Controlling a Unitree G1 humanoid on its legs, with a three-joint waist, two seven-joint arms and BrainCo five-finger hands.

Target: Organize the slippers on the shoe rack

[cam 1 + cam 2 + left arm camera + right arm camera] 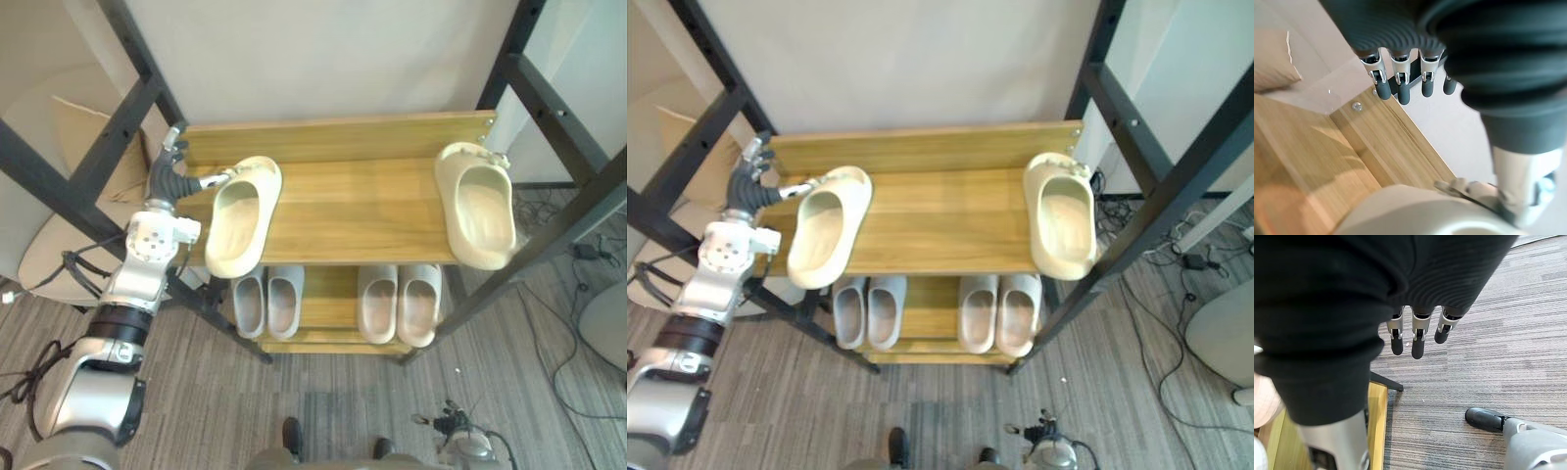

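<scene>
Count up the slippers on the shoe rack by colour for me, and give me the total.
Cream slippers, top shelf: 2
Pale grey slippers, lower shelf: 4
Total: 6

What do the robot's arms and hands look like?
The left arm is shiny silver-grey with rounded sections. The left hand and right hand have silver fingers with dark tips, and a dark ribbed cover over the wrist.
</scene>
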